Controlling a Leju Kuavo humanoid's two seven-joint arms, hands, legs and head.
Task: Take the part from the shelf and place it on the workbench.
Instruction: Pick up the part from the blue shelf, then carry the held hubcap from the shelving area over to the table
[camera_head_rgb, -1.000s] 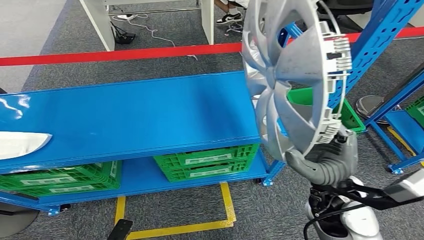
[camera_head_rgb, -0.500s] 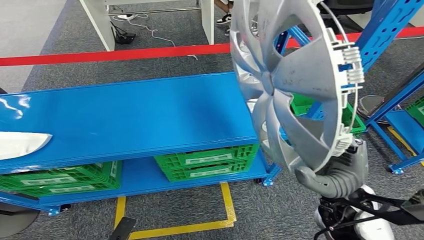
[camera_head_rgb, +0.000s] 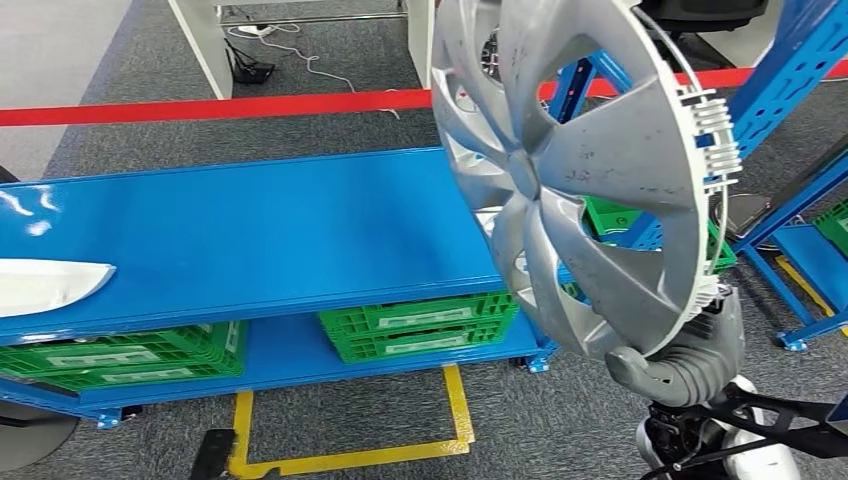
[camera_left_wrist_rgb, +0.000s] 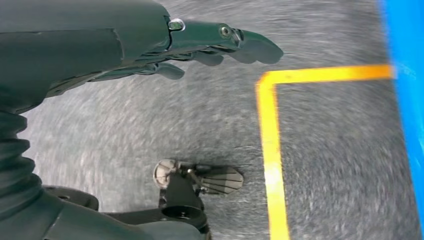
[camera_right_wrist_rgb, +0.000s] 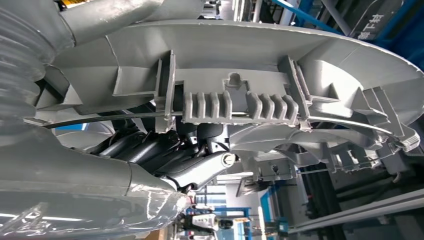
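A large silver wheel cover (camera_head_rgb: 580, 170) stands almost upright at the right, its lower rim held by my right hand (camera_head_rgb: 675, 360). Seen from the right wrist, the cover's ribbed inner rim (camera_right_wrist_rgb: 235, 102) lies across the dark fingers (camera_right_wrist_rgb: 190, 167) that clasp it. The cover hangs over the right end of the blue workbench top (camera_head_rgb: 250, 235). My left hand (camera_left_wrist_rgb: 200, 42) hangs over grey carpet with its fingers stretched out and nothing in them.
Green crates (camera_head_rgb: 415, 325) sit on the bench's lower shelf. A white part (camera_head_rgb: 45, 285) lies at the bench's left end. Blue shelf uprights (camera_head_rgb: 790, 80) stand at the right. Red tape (camera_head_rgb: 200, 105) crosses behind the bench, and yellow floor tape (camera_head_rgb: 345, 455) lies before it.
The wheel cover has swung left and nearer to the camera, now reaching further over the bench's right end. My right hand has sunk a little and shifted right.
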